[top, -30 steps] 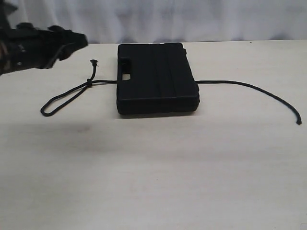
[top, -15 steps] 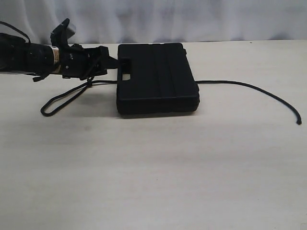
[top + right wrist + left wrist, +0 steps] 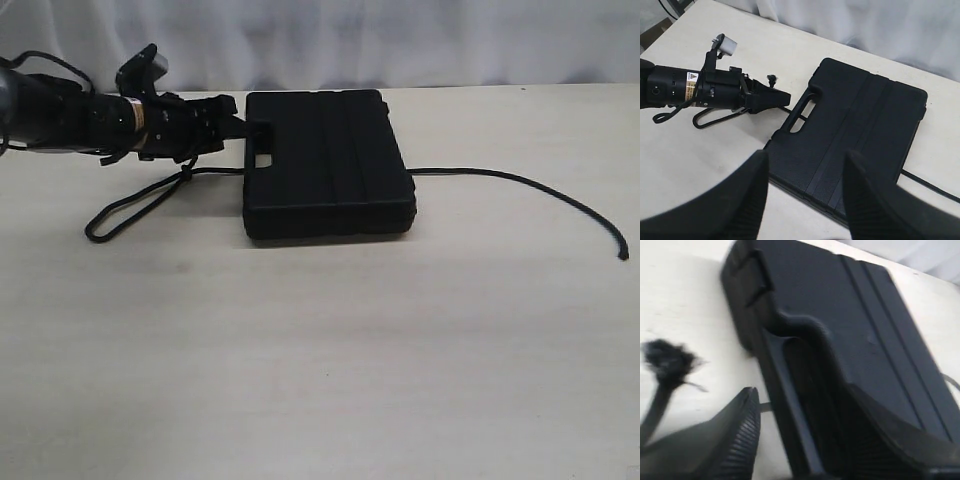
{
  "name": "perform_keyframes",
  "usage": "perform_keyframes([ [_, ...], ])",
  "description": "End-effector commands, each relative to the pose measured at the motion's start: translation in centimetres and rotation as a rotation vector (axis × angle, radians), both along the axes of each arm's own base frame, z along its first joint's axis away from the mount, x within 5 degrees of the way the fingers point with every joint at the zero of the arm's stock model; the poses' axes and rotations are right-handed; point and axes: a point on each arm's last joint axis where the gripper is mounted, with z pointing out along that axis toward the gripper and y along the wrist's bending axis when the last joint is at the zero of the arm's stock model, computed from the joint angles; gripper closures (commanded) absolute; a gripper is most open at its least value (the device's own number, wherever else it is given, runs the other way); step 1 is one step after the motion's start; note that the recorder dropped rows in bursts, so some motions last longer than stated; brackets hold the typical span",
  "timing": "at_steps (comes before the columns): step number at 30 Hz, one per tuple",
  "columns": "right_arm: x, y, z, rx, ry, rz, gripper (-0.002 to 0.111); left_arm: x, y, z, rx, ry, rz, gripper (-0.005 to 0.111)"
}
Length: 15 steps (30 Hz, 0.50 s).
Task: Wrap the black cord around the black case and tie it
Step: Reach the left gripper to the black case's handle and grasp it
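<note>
The black case (image 3: 330, 160) lies flat at the back middle of the table, handle slot to the left. The black cord (image 3: 520, 180) passes under it. Its long end trails right to a tip near the table's right side. On the left it has a knot (image 3: 185, 175), a loop and a frayed end (image 3: 667, 360). My left gripper (image 3: 238, 128) is open, its fingers either side of the case's handle edge (image 3: 800, 355); one ribbed finger (image 3: 747, 430) stands clear of the case. My right gripper (image 3: 807, 170) hangs open above the case (image 3: 860, 130), holding nothing.
The table (image 3: 320, 350) is pale wood. A white curtain (image 3: 400, 40) hangs behind its far edge. The left arm (image 3: 690, 90) lies low over the table's left side, above the cord's loop (image 3: 110, 220).
The left arm has swung down from the far left corner and reached right to the case's handle. The case and cord have not moved.
</note>
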Motion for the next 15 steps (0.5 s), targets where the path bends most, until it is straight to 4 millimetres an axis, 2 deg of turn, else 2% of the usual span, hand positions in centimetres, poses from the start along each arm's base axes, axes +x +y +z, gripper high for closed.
perform_keyframes([
  [1, -0.1, -0.2, 0.4, 0.006, -0.016, -0.006, 0.063, 0.0, -0.9, -0.4, -0.01, 0.011, -0.003, 0.06],
  [5, -0.1, -0.2, 0.4, 0.006, -0.016, -0.006, 0.063, 0.6, -3.0, -1.4, -0.068, 0.009, -0.088, 0.06],
  [9, 0.0, -0.2, 0.4, 0.007, -0.018, -0.007, 0.063, 1.1, -2.1, -2.2, 0.037, 0.014, -0.021, 0.06],
  [13, 0.0, -0.2, 0.4, 0.009, -0.022, -0.008, 0.063, 1.0, -2.2, -2.3, 0.047, 0.011, -0.048, 0.06],
  [15, 0.0, -0.2, 0.4, 0.009, -0.022, -0.008, 0.063, 0.9, -2.2, -3.2, 0.035, 0.051, -0.028, 0.06],
])
